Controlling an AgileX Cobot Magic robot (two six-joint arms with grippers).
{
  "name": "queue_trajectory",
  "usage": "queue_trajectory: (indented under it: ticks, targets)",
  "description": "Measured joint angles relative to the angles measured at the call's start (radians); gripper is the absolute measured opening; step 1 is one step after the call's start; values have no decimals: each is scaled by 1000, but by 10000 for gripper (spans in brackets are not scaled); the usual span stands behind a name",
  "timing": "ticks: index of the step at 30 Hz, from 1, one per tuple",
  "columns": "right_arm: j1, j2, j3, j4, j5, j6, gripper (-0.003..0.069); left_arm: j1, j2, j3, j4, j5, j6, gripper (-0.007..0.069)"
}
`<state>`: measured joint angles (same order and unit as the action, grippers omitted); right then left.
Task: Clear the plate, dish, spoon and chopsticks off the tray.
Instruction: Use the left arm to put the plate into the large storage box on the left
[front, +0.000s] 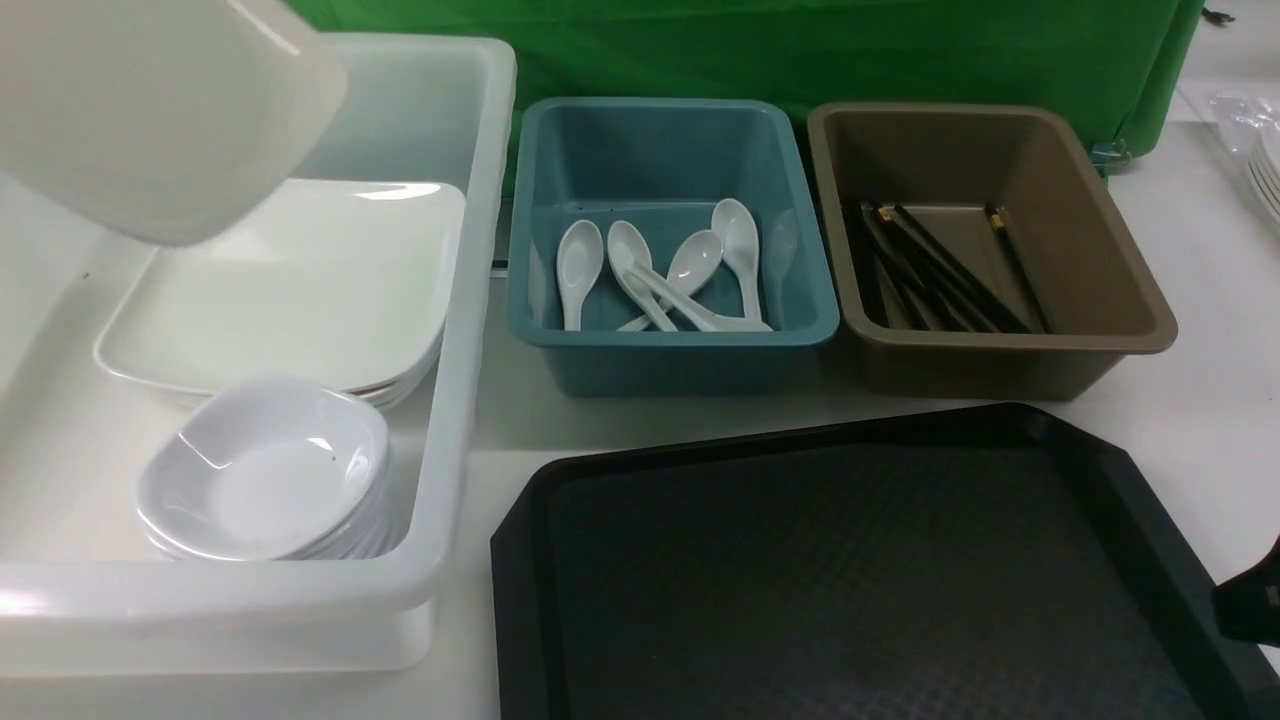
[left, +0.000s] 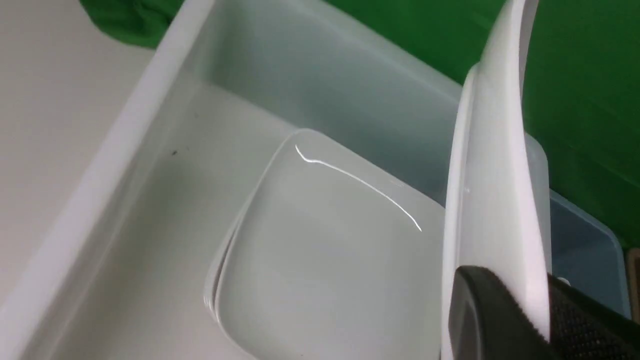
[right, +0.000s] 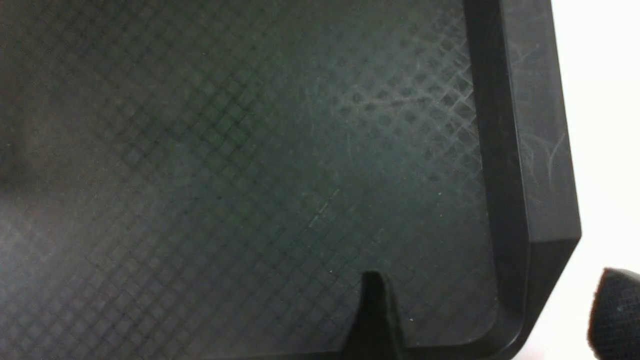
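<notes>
My left gripper (left: 515, 285) is shut on the rim of the large white square plate (front: 150, 110), which hangs tilted above the back left of the white bin (front: 470, 300). In the left wrist view the plate (left: 495, 175) stands edge-on between the black fingers (left: 480, 310). The gripper itself is hidden in the front view. The black tray (front: 850, 580) is bare. My right gripper (right: 492, 285) is open over the tray's corner (right: 520, 300), with nothing between its fingers. A stack of small white dishes (front: 265, 470) sits in the white bin. Several spoons (front: 660, 270) and chopsticks (front: 940, 265) lie in other bins.
A stack of large white plates (front: 300, 280) lies in the white bin, under the held plate. The teal bin (front: 520, 300) holds the spoons and the brown bin (front: 1140, 300) the chopsticks. Green cloth (front: 800, 50) hangs behind. More plates (front: 1265, 170) stand far right.
</notes>
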<state>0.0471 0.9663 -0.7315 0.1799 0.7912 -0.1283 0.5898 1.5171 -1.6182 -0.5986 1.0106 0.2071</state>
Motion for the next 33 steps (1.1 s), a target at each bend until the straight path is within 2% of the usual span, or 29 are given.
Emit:
queue_trajectory:
  ticks: [5,7,10,15,21,26,29,32,33]
  targets:
    - [0,0,0,0,-1,0,554,-13,15,220,-203,-190,127,31]
    - [0,0,0,0,-2,0,554,-29,32,274,-245,-260,155,31]
    - [0,0,0,0,-7,0,554,-68,78,331,-260,-345,206,31]
    - [0,0,1,0,-8,0,554,-137,166,348,-266,-397,229,31]
    - [0,0,1,0,-8,0,554,-189,209,348,-209,-486,224,23]
    - [0,0,1,0,-8,12,554,-190,223,348,-169,-487,216,25]
    - [0,0,1,0,-8,17,554,-190,239,348,-82,-478,212,74]
    - [0,0,1,0,-8,19,554,-190,258,348,15,-468,188,181]
    - [0,0,1,0,-8,19,554,-190,259,348,21,-468,184,190]
